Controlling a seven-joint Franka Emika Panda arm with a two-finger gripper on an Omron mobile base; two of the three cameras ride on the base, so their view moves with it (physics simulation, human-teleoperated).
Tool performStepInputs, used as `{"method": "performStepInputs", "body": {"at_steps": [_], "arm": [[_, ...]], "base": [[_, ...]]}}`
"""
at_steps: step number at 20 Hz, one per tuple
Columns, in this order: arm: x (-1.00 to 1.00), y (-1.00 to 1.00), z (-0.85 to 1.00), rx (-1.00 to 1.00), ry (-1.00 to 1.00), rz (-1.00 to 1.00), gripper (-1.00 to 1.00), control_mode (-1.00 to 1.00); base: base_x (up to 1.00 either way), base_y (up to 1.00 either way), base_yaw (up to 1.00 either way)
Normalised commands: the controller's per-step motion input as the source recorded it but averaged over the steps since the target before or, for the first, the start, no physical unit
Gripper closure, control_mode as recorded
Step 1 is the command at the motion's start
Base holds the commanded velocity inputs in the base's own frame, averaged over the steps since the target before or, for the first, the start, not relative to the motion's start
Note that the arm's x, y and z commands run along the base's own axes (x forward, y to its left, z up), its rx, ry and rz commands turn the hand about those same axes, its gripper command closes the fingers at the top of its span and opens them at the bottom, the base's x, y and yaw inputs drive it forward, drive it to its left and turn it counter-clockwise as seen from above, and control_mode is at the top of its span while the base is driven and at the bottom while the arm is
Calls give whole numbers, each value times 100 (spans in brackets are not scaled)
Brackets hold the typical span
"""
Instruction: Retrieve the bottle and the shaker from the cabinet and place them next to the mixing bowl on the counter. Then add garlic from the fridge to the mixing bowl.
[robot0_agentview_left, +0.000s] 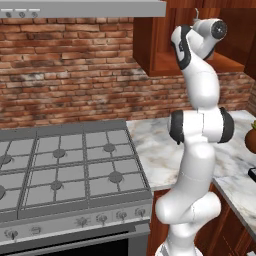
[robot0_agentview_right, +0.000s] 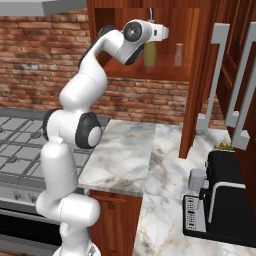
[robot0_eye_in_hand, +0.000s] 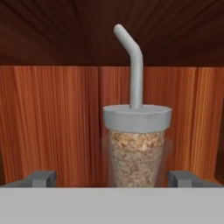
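Gripper (robot0_eye_in_hand: 112, 178) spread wide inside cabinet (robot0_agentview_right: 150, 72), fingertips flanking cup with straw (robot0_eye_in_hand: 136, 144), not touching. Bottle (robot0_agentview_right: 150, 54), shaker (robot0_agentview_right: 178, 55) stood right on shelf.

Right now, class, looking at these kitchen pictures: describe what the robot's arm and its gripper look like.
The arm is built of glossy white rounded segments joined by dark, nearly black joint rings, with a round dark-centred cap at the wrist. The gripper has two small grey, blocky finger tips. No cables or markings are visible.
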Motion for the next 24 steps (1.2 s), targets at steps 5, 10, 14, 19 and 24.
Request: {"method": "performStepInputs", "body": {"at_steps": [5, 10, 14, 19, 24], "arm": [[8, 0, 0, 0, 5, 0, -100, -100], [8, 0, 0, 0, 5, 0, -100, -100], [1, 0, 0, 0, 1, 0, -100, -100], [0, 0, 0, 0, 0, 0, -100, -100], [0, 0, 0, 0, 0, 0, -100, -100]], "base": [[0, 0, 0], [0, 0, 0], [0, 0, 0], [0, 0, 0], [0, 0, 0]]}}
